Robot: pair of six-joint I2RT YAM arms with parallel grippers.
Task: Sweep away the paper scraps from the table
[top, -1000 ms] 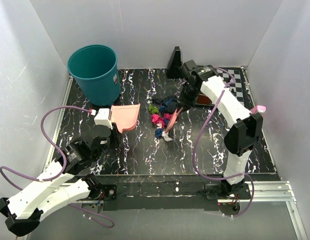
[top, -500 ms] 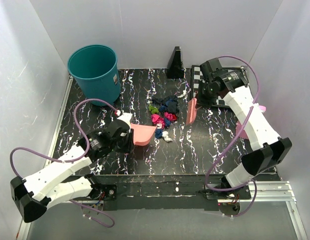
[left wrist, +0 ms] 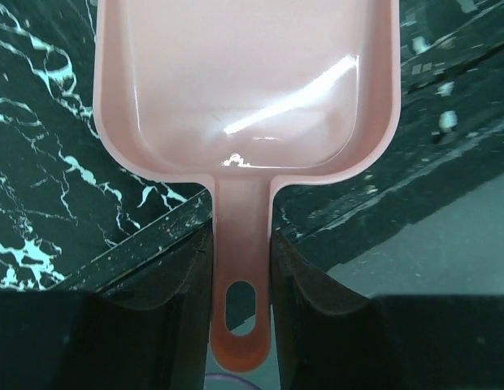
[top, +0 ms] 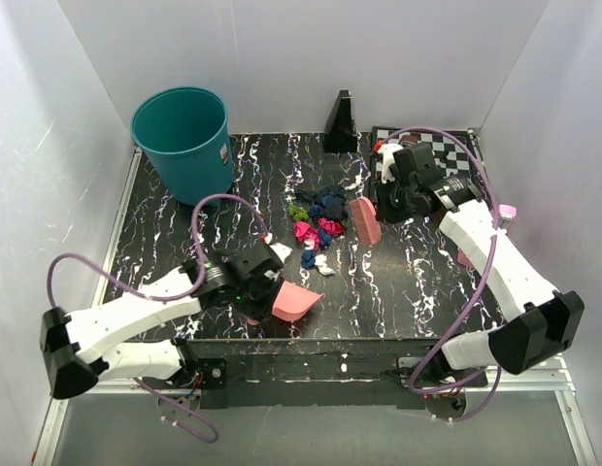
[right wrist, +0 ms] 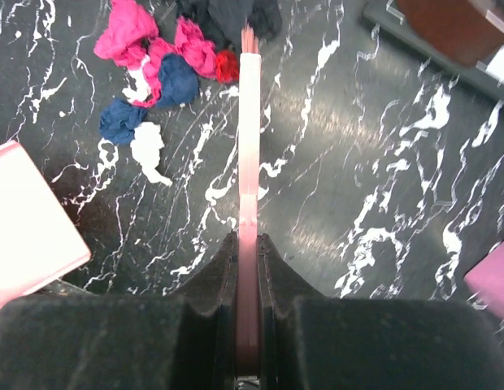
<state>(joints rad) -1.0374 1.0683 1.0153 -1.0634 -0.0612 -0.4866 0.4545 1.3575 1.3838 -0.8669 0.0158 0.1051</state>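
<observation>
The left hand [left wrist: 241, 262] is closed tight on the handle of a pink dustpan [left wrist: 244, 81], one finger pressed to each side of the stem, and the pan reaches straight out ahead of it over the near edge of the black, white-veined surface [top: 408, 282]. The right hand [right wrist: 248, 262] is clamped just as firmly on a pink brush [right wrist: 249, 146], seen edge-on from the wrist, with its far end pointing away from the fingers. The paper scraps [right wrist: 154, 65] lie bunched on the surface ahead of the right hand, just left of the brush's far end: magenta, dark blue, white and a bit of red, the red wad touching or nearly touching the brush. From above, the heap sits between the two hands, beside the dustpan's mouth and apart from it. A teal bin [top: 184, 141] stands well beyond the left hand.
</observation>
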